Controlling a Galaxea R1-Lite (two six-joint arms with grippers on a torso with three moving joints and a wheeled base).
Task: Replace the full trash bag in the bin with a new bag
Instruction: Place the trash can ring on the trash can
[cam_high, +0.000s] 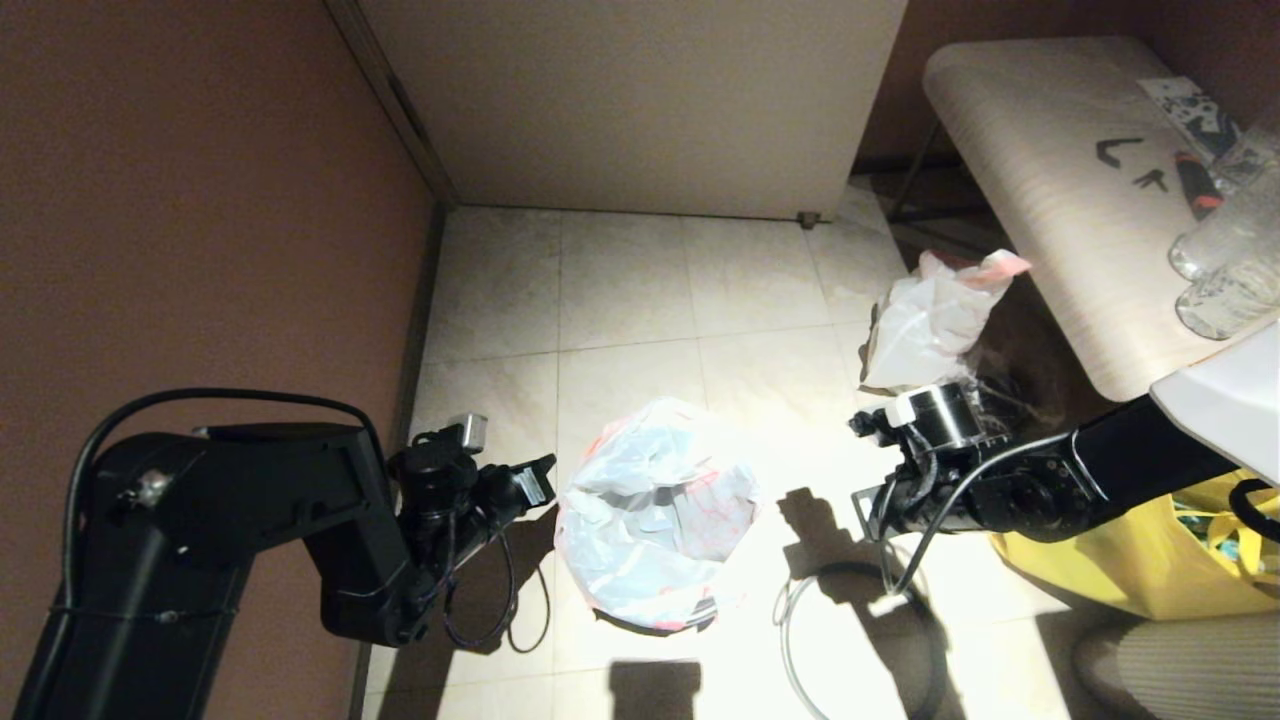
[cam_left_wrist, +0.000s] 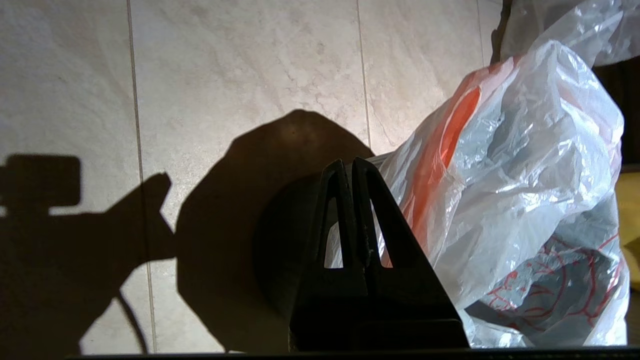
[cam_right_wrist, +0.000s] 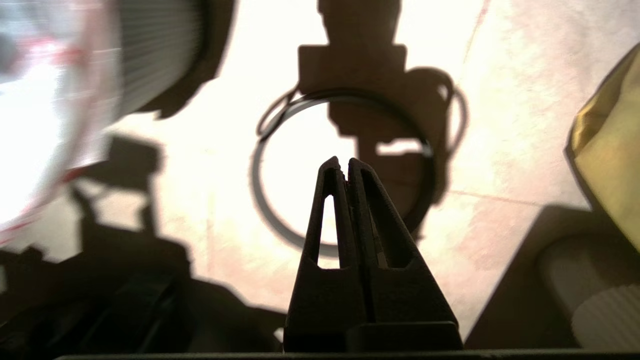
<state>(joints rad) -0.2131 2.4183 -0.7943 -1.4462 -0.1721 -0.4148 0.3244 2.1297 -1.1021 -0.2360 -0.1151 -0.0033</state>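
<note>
black left jaws (cam_left_wrist: 348, 167) and right jaws (cam_right_wrist: 340, 165), both closed, empty

Left claw (cam_left_wrist: 348, 167) closed, right claw (cam_right_wrist: 340, 165) closed, both arms raised

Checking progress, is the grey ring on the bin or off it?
Off. The ring lies flat on the floor tiles, right of the bag-draped bin.
</note>
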